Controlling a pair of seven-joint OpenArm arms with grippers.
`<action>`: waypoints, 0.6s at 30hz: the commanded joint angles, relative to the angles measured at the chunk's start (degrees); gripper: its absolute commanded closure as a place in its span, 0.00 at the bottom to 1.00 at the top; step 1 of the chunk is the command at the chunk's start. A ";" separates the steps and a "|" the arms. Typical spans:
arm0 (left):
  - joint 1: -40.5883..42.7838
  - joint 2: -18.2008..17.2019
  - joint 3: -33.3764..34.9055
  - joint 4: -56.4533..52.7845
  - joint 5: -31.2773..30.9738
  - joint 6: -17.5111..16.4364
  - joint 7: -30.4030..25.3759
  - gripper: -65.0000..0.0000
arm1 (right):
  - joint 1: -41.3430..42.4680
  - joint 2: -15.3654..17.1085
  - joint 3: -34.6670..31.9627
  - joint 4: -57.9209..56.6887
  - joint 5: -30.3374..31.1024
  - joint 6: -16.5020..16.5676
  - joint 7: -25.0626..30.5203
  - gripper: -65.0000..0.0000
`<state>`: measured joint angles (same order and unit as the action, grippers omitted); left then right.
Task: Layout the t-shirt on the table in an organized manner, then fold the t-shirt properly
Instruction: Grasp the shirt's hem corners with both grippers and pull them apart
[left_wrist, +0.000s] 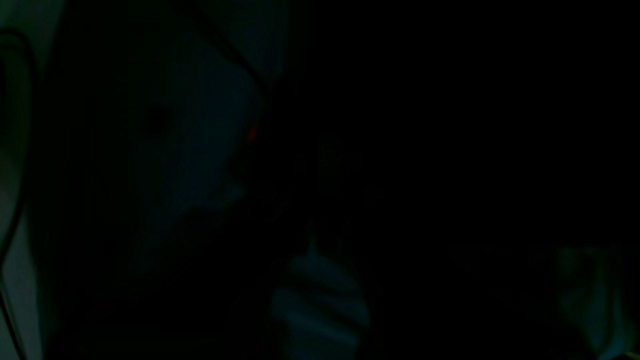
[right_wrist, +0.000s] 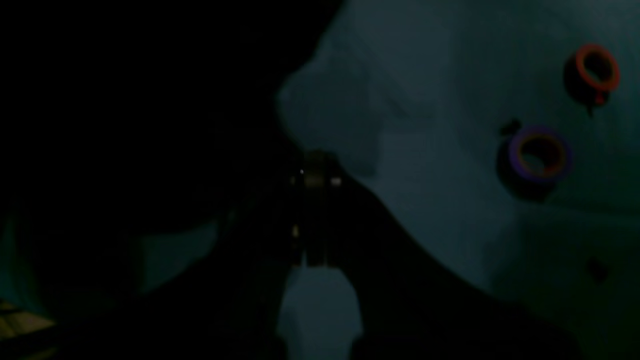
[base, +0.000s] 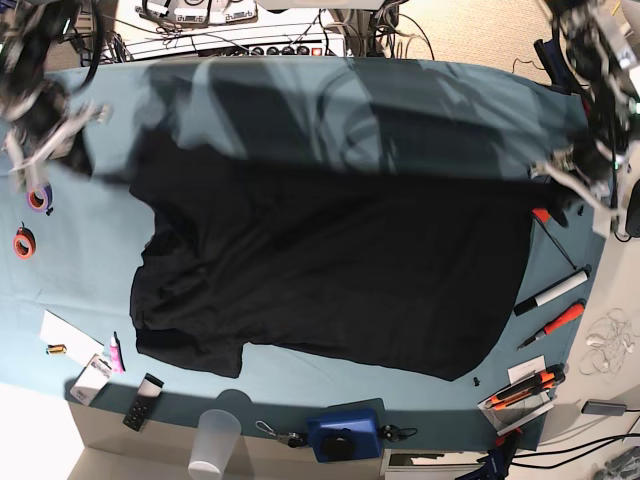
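The t-shirt (base: 330, 270) is held stretched over the table (base: 80, 290), its far edge lifted by both closed grippers, left (base: 560, 170) and right (base: 70, 125), apparently so it settles flat.

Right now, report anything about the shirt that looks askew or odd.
The t-shirt is not laid flat: its far edge is lifted between the right gripper and left gripper, both shut on it. The near hem runs slanted across the table, with rumpled folds near the sleeve.
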<state>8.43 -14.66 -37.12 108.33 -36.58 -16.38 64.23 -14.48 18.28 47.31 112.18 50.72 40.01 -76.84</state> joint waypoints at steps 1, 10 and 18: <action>-1.29 -0.76 1.11 -0.22 -0.42 -0.20 -1.29 1.00 | 1.53 1.68 -0.33 -0.63 0.98 -0.01 1.40 1.00; -3.06 -0.76 11.87 -3.63 11.04 7.63 -12.37 1.00 | 10.84 3.93 -8.41 -10.60 -3.52 -0.01 2.54 1.00; -3.89 -0.74 11.89 -3.63 10.93 7.58 -12.39 1.00 | 16.41 3.96 -14.49 -11.80 -10.86 -0.01 6.91 1.00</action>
<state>5.45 -14.63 -25.08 103.83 -25.10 -8.75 53.06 1.06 20.93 32.49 99.46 39.00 39.94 -71.05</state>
